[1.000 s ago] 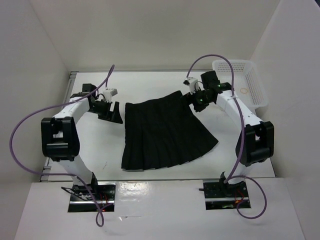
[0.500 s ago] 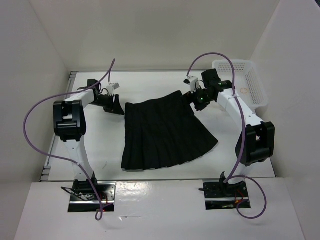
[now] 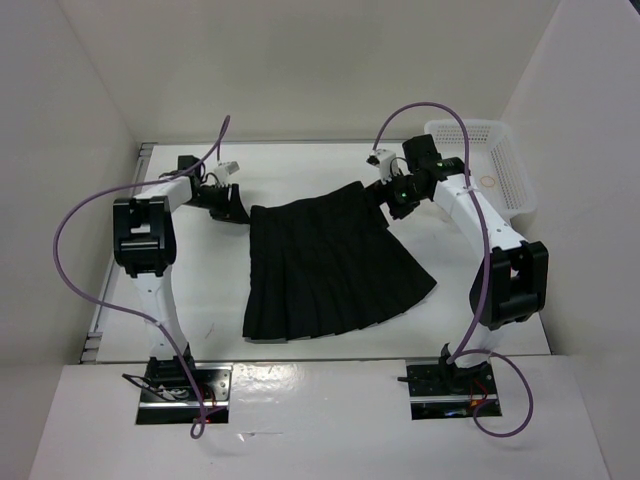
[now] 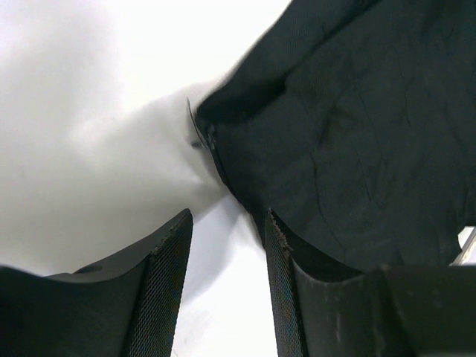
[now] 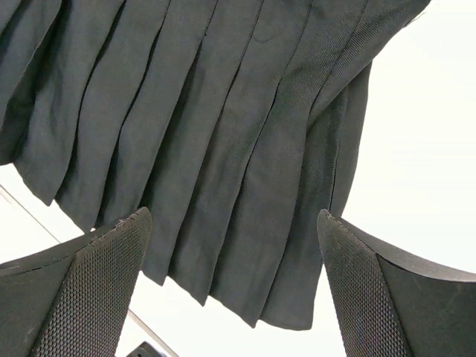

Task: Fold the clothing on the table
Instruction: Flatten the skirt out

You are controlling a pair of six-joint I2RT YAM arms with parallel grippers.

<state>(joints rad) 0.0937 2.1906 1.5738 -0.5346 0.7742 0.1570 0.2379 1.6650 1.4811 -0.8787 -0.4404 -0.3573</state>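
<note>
White table [image 3: 200,290]: the black skirt [image 3: 330,270] lies flat mid-table, waistband toward the far edge, hem toward the near edge. Only the wrist views show the fingers up close. The left gripper [image 3: 231,206] is narrowly parted beside the waistband corner, and the right gripper [image 3: 386,197] is spread wide over the pleats.

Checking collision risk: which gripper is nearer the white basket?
Right. The right gripper is at the far corner of the skirt nearest the basket; the left gripper is across the skirt, at its other far corner.
</note>
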